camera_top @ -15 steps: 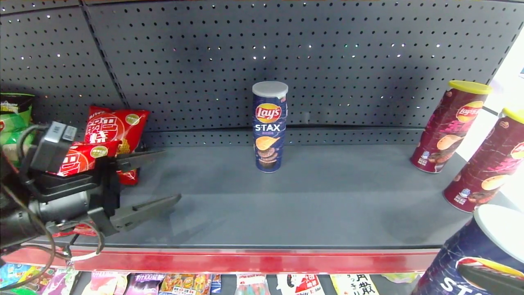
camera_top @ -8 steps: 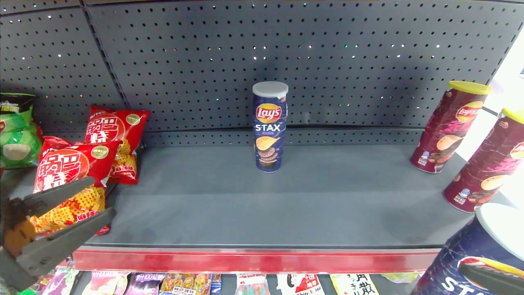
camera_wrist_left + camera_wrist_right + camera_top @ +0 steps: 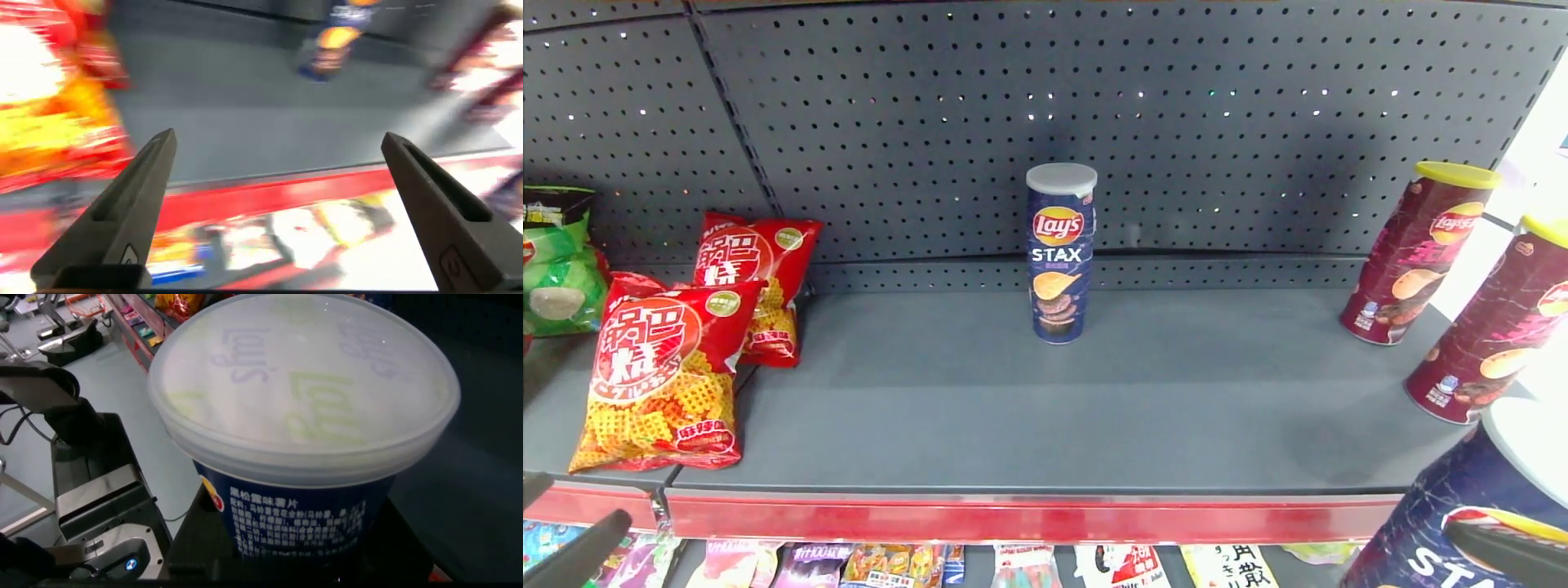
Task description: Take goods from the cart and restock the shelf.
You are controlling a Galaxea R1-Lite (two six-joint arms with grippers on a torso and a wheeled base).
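Note:
A blue chips can [image 3: 1060,253] with a grey lid stands upright mid-shelf near the pegboard back. A second blue can [image 3: 1445,498] hangs at the lower right, in front of the shelf's edge. My right gripper [image 3: 1474,527] is shut on it, with one dark finger [image 3: 1511,554] across its side. In the right wrist view its pale lid [image 3: 302,384] is close up. My left gripper [image 3: 584,496] is low at the left, below the shelf front, open and holding nothing. In the left wrist view its fingers [image 3: 131,212] frame the shelf and the far blue can [image 3: 331,45].
Two red snack bags [image 3: 658,376] [image 3: 760,282] and a green bag [image 3: 556,261] fill the shelf's left end. Two maroon cans [image 3: 1419,253] [image 3: 1490,327] stand at the right. The grey shelf [image 3: 1029,408] has a red front lip [image 3: 1029,518], with hanging packets [image 3: 890,565] below.
My left arm has pulled back and to the left, off the shelf, uncovering the front red bag lying at the shelf's left front. The right gripper and its can have barely moved.

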